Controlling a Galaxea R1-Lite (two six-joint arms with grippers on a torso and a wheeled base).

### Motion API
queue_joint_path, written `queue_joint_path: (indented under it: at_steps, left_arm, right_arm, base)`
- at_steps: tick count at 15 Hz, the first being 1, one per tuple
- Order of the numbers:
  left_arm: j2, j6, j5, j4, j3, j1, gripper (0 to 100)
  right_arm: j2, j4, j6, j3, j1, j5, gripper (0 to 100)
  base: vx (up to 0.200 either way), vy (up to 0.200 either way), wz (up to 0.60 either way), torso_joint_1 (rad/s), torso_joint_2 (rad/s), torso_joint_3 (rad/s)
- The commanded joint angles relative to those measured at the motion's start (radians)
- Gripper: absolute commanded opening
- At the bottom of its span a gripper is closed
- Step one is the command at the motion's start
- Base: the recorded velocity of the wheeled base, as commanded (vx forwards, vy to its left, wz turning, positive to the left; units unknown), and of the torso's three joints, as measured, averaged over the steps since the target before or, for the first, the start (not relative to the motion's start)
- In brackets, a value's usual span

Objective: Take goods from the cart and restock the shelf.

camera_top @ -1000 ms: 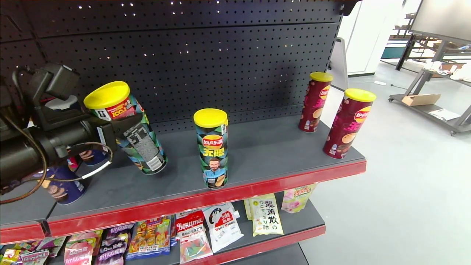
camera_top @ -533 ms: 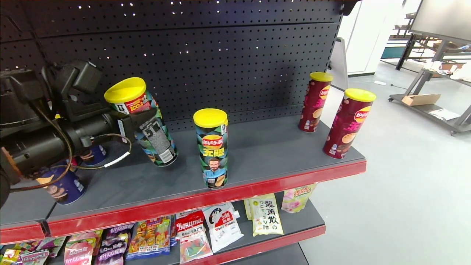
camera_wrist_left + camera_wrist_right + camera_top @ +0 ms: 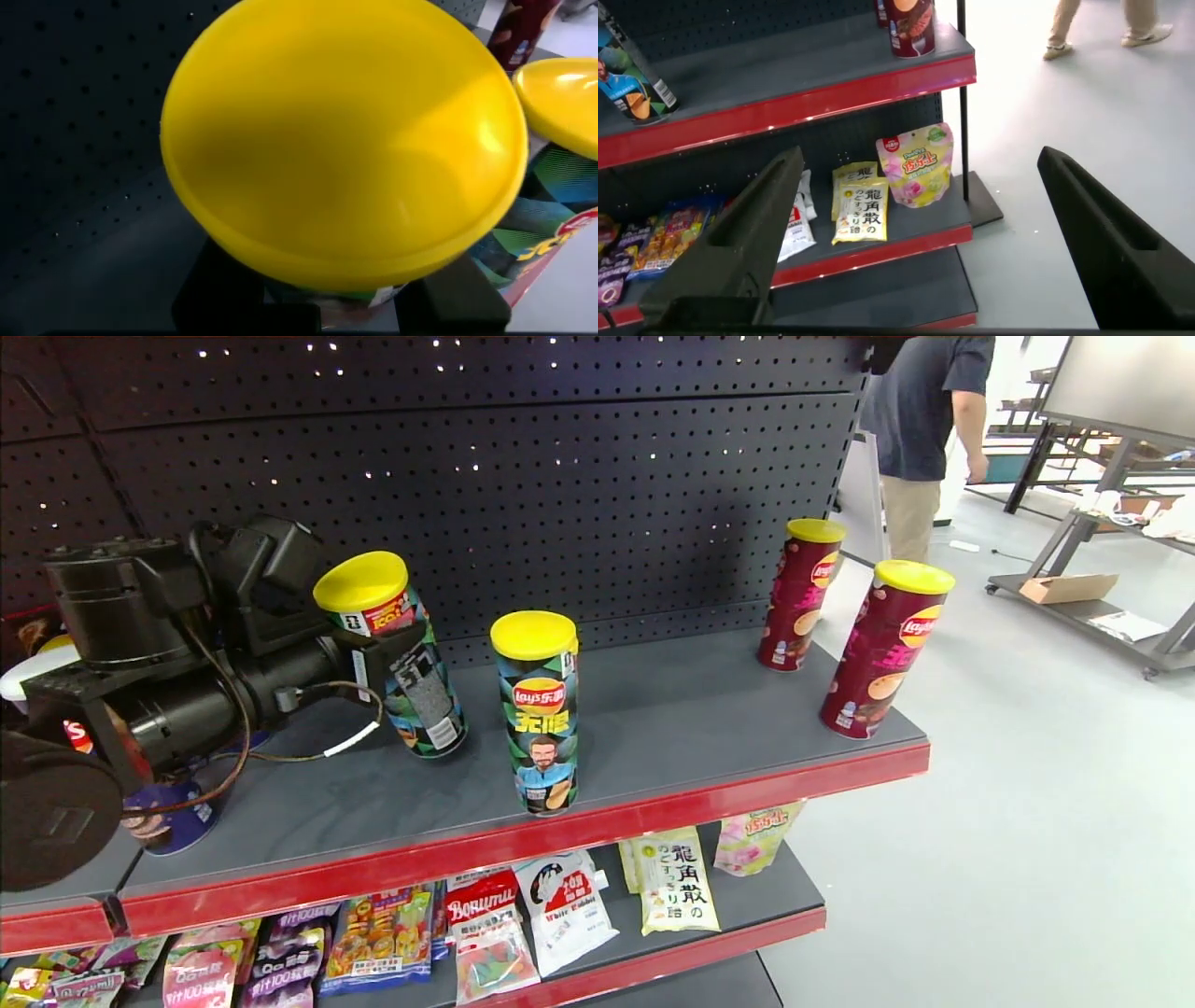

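**Inspector:** Head view, report

**Assessor:** The left gripper (image 3: 397,658) is clamped across the body of the held can (image 3: 425,705), a green tube with a yellow lid (image 3: 360,581). Its long axis is tilted: the lid leans up toward the robot's left and the base points down at the top shelf (image 3: 672,728). I cannot tell whether the base touches the deck. The can sits just behind and to the left of the upright green can (image 3: 540,709). A maroon can (image 3: 801,595) and a second maroon can (image 3: 887,649) stand upright well apart from it, at the shelf's right end

**Inspector:** Left wrist view?

**Assessor:** The yellow lid faces the camera squarely, with dark fingers (image 3: 224,294) pressed against the tube on either side beneath it. The upright green can's lid shows close beside

**Inspector:** Right wrist view?

**Assessor:** The right gripper (image 3: 924,243) is spread wide and holds nothing. It hangs in front of the shelving, with snack bags (image 3: 915,163) on the lower shelf (image 3: 878,252) beyond it
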Motion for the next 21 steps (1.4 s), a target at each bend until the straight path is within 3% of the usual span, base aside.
queue_joint_path:
  at_steps: [1, 5, 9, 15, 21]
  left_arm:
    - [0.003, -0.001, 0.001, -0.001, -0.004, 0.005, 0]
    - [0.025, 0.002, -0.001, -0.005, -0.015, 0.002, 0]
    - [0.105, 0.004, 0.001, -0.001, -0.091, -0.009, 0]
    - [0.255, 0.004, 0.007, -0.004, -0.248, -0.010, 0]
    - [0.385, 0.001, 0.019, -0.001, -0.395, -0.059, 0]
  right_arm:
    - [0.001, 0.000, 0.000, 0.000, 0.000, 0.000, 100]
    - [0.001, 0.000, 0.000, 0.000, 0.000, 0.000, 100]
    - [0.001, 0.000, 0.000, 0.000, 0.000, 0.000, 100]
    - [0.001, 0.000, 0.000, 0.000, 0.000, 0.000, 100]
    - [0.001, 0.000, 0.000, 0.000, 0.000, 0.000, 100]
  base:
    - [0.000, 0.000, 0.00, 0.000, 0.00, 0.000]
    - [0.000, 0.000, 0.00, 0.000, 0.00, 0.000]
    - [0.000, 0.000, 0.00, 0.000, 0.00, 0.000]
    - [0.000, 0.000, 0.00, 0.000, 0.00, 0.000]
    - [0.000, 0.000, 0.00, 0.000, 0.00, 0.000]
